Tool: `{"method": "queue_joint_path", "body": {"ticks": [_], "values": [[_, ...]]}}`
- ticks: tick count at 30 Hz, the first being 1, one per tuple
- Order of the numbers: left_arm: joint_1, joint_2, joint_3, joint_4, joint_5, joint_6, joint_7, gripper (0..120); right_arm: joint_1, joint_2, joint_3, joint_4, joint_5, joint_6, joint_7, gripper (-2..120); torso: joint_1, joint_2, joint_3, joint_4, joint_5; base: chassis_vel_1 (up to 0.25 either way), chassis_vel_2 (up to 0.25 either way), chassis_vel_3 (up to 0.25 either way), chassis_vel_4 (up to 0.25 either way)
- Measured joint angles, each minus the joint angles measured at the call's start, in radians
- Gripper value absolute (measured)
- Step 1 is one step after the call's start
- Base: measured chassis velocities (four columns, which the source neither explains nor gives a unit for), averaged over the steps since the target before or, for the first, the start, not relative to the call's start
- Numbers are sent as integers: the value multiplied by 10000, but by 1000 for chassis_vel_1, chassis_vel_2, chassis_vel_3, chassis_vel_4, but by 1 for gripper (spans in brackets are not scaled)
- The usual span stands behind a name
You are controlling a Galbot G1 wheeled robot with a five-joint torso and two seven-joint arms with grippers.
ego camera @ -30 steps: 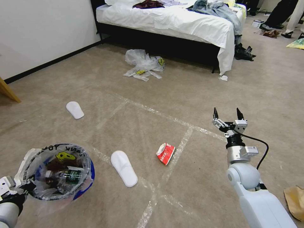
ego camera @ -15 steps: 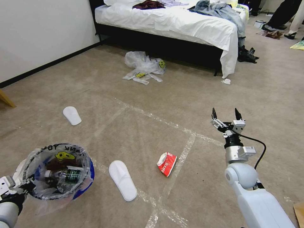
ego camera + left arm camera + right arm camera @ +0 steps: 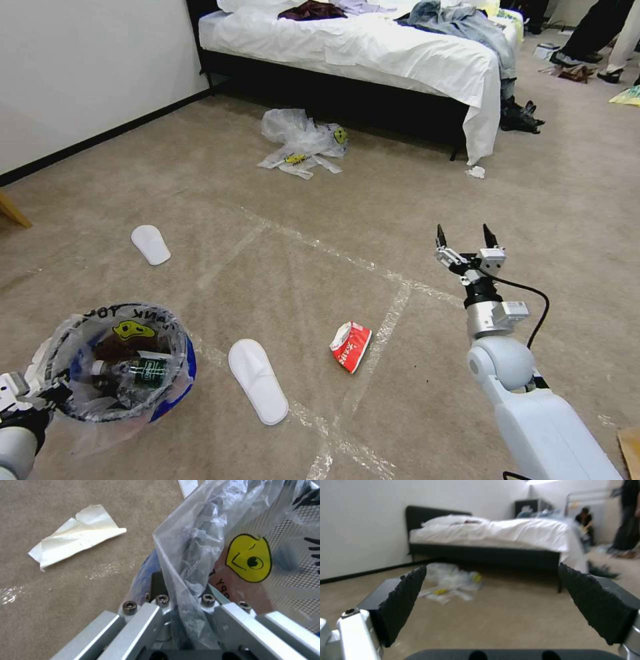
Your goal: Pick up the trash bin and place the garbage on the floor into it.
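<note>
On the floor (image 3: 427, 193), beige carpet with tape grid: view has shifted slightly since 1 s ago; litter itself unmoved.
Trash bin (image 3: 175, 380): carried low at robot's left, left gripper (image 3: 180, 610) clamped on its rim and liner; holds a bottle.
Right gripper (image 3: 465, 241): jaws wide apart, empty, hanging above carpet, drifted slightly left.
2 slippers (image 3: 257, 380), red wrapper (image 3: 350, 345): judged next pickups.

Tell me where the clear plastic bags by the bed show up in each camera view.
Head view: the clear plastic bags lie on the floor, upper middle, before the bed.
Left wrist view: not there.
Right wrist view: between the open right tool fingers, left of centre.
Shared landmark: the bed.
</note>
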Motion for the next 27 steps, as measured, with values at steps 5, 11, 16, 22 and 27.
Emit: {"method": "queue_joint_path", "body": {"ticks": [5,11,16,22,27], "values": [[1,-11,38,-43,16,0,-8,1,1099,-771,-1848,171,1462,-1583,285,100,0,0,1,-3,0,0,0,0,0],[84,-3,11,-35,23,-1,-5,1,2108,-890,-3118,370,3073,-3079,1069,100,0,0,1,3,-1,0,0,0,0],[97,19,-13,-12,21,-1,1,1,2497,-850,-3843,706,4294,-4344,2160,100,0,0,1,-1,-1,0,0,0,0],[100,28,13,-30,29,-2,0,1,2424,-802,-3976,723,4638,-4746,2637,100,0,0,1,-1,1,0,0,0,0],[1,15,142,-2,72,0,-3,1,2359,-825,-3842,782,4728,-4892,2804,100,0,0,1,-2,0,0,0,0,0]]}}
